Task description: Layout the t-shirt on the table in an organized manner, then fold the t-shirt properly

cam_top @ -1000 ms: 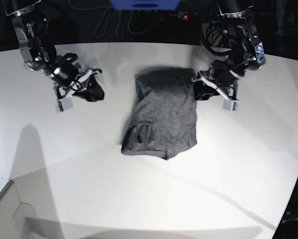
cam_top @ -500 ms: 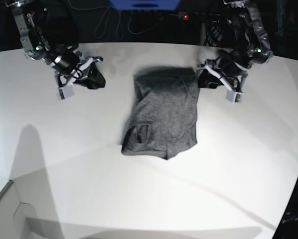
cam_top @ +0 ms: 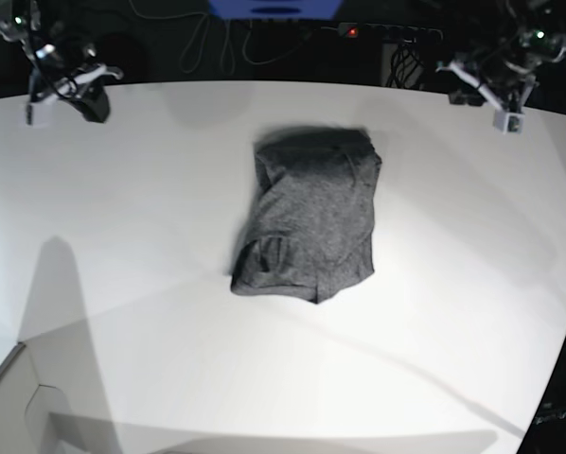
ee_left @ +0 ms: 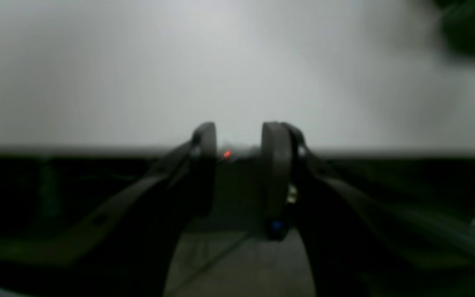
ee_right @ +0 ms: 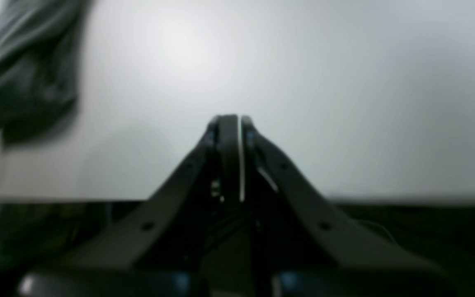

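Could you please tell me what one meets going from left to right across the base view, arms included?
right gripper → t-shirt lying on the table → left gripper

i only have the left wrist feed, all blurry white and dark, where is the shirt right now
Observer: The t-shirt lies folded in a compact bundle near the middle of the table, with neither arm touching it.
Operator: where are the arms
Observer: Both sit at the table's far edge, the left gripper at the base view's right corner and the right gripper at its left corner.
Operator: my jaws look apart, what about the other side
Observer: In the right wrist view the right gripper's jaws are pressed together with nothing between them.
Operator: does that camera see the shirt
Observer: Yes, a blurred grey part of it fills that view's upper left corner.
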Controlling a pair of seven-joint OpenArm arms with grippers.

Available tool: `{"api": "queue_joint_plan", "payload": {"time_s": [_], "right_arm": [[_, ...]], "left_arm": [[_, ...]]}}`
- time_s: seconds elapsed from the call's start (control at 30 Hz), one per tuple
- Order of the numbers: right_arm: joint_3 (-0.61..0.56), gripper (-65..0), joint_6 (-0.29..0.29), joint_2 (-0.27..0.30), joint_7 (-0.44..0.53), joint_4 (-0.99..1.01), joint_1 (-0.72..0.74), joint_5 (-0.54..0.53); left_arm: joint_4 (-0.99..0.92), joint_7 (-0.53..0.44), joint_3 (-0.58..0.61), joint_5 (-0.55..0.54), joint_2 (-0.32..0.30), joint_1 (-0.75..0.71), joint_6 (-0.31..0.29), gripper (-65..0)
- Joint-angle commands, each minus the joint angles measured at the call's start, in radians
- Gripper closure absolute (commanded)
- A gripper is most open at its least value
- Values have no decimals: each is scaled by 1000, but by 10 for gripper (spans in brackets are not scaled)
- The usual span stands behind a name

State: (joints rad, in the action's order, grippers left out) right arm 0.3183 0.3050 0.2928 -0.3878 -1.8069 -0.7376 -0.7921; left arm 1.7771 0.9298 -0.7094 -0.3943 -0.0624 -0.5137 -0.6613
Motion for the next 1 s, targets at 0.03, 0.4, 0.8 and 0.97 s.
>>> {"api": "queue_joint_plan", "payload": {"time_s": [0.03, 0.4, 0.8, 0.97], "right_arm": [[48, 0, 12, -11, 16, -32, -63, -14], [74, 0, 12, -45, 17, 29, -204, -11], [-103, 0, 53, -76, 37, 683, 134, 267], [-117, 0, 164, -143, 261, 1030, 307, 491]], "left_arm": [[16, -8, -72, -9, 2, -27, -37, -185], [-182, -19, -261, 27, -9, -112, -37, -6], [-886, -595, -106, 444, -14, 56, -37, -1], [-1411, -825, -97, 581, -87, 274, -24, -1]]}}
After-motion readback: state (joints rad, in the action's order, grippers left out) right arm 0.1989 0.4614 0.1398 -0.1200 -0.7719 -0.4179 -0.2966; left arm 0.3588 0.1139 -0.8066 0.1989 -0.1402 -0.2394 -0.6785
